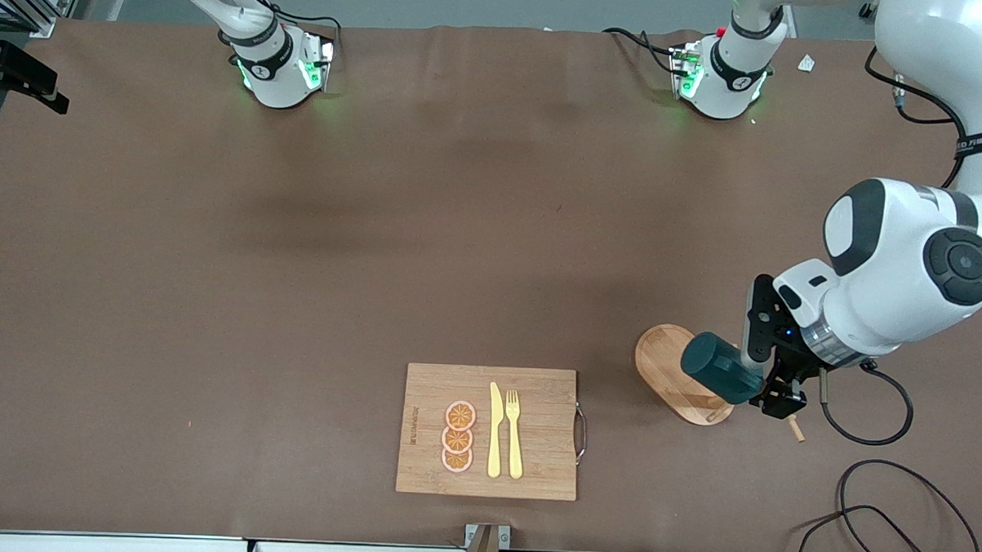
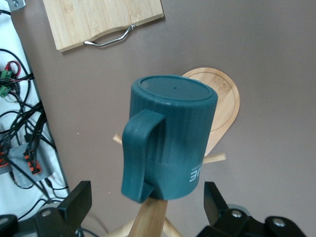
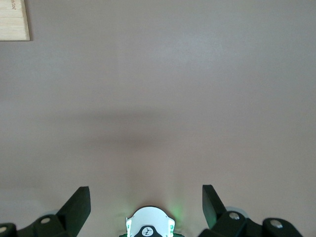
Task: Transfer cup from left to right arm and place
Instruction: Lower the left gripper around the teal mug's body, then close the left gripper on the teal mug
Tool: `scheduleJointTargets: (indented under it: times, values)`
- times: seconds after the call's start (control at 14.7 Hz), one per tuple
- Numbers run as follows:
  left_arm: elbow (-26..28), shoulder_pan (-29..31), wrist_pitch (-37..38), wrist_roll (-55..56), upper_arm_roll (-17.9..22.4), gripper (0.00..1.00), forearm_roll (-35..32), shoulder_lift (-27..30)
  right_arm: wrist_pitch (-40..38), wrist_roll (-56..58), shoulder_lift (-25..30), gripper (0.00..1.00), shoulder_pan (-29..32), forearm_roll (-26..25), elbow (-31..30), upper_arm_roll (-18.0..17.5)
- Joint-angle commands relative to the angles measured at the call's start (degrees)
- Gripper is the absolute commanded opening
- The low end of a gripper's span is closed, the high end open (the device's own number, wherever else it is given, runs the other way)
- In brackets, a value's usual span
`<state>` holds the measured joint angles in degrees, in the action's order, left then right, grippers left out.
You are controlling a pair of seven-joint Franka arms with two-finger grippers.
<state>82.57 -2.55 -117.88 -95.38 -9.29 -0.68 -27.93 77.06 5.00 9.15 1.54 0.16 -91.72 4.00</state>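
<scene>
Cutting board (image 1: pixel 487 431): pale bamboo rectangle with a metal handle, nearest the front camera; on it three orange slices (image 1: pixel 458 437), a yellow knife (image 1: pixel 495 430) and fork (image 1: pixel 514 434).
Cup (image 1: pixel 720 367): dark teal, ribbed, upside down and tilted on the wooden peg rack (image 1: pixel 674 372), toward the left arm's end of the desk (image 1: pixel 295 261); handle faces the left gripper.
Left gripper (image 1: pixel 781 394): just beside the cup, fingers (image 2: pixel 76 202) spread wide on either side, not touching.
Right gripper (image 3: pixel 146 207): at the upper left edge of the front view, spread wide over bare brown desk, waiting.
Hidden: cup's inside; most of the rack's post.
</scene>
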Motion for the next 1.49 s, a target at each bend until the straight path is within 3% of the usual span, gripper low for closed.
scheduleJointTargets:
  times: [0.0, 1.09, 1.29, 1.42]
  values:
    - [-1.7, 1.1, -0.2, -1.2, -0.1, 1.00, 2.8, -2.7, 0.6, 0.4, 0.7, 1.00, 0.4, 0.3, -0.8, 0.0]
    - [-1.6, 0.9, -0.2, -4.5, -0.3, 1.00, 7.0, -6.3, 0.6, 0.4, 0.7, 1.00, 0.4, 0.3, -1.2, 0.1]
    - [-1.7, 0.7, -0.2, -4.5, -0.3, 0.92, 6.9, -6.2, 0.6, 0.4, 0.7, 1.00, 0.4, 0.3, -1.2, 0.1]
    - [-1.7, 0.8, -0.2, -4.6, -0.3, 0.77, 6.8, -6.1, 0.6, 0.4, 0.7, 1.00, 0.4, 0.3, -1.2, 0.1]
